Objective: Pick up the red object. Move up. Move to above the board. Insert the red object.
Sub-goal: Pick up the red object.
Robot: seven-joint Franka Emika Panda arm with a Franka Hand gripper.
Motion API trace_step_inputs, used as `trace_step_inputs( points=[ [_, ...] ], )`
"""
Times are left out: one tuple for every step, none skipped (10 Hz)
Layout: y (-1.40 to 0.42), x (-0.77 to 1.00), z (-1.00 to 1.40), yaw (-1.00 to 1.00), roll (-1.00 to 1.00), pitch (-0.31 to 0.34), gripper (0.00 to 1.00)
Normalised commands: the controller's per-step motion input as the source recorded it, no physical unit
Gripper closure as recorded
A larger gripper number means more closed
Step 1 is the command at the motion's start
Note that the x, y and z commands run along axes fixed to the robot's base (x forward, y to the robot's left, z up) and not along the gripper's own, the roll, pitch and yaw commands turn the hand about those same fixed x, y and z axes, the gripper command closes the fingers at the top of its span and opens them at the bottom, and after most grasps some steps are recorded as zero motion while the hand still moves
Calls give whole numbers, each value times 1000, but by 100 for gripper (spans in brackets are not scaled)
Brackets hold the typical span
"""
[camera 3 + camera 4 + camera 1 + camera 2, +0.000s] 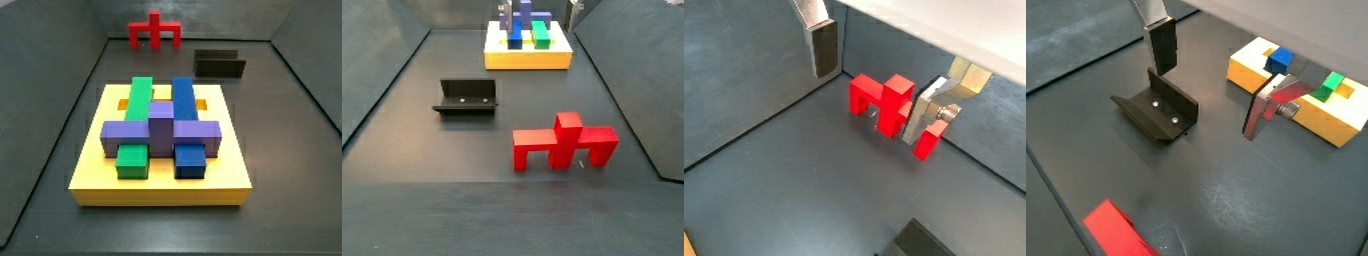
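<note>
Board: large flat yellow square board (160,178) with green, blue and purple blocks (160,128) slotted on top, seen beyond one silver finger plate (1268,103) in a wrist view.
Fixture: dark L-shaped bracket on a base plate (465,98), below one finger plate in a wrist view (1160,110).
Red object: bright red blocky piece (564,142) stood upright on the dark floor, untouched; in a wrist view (882,101) it lay just beside one finger plate.
Gripper: two-finger gripper (871,75), jaws spread wide and empty, held above the floor.
</note>
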Motion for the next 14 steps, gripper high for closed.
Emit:
trace_step_inputs(
  points=[
    [0,-86,0,0,0,0,0],
    [0,-289,-46,-154,3,0,0],
    [911,-283,-263,0,-110,-51,0],
    [1000,-177,-331,0,-19,0,0],
    [1000,-191,-354,0,-17,0,0],
    [1000,-194,-366,0,-16,0,0],
    [1000,-183,-497,14,-30,-29,0],
    [1000,-120,-480,0,-3,-43,0],
    [1000,-49,-423,0,-10,-31,0],
    [1000,0,-237,0,-20,-40,0],
    [754,0,-57,0,-23,-31,0],
    [491,146,0,129,-59,-19,0],
    [286,237,-123,69,-4,0,0],
    [94,177,-291,86,0,0,0]
  ],
)
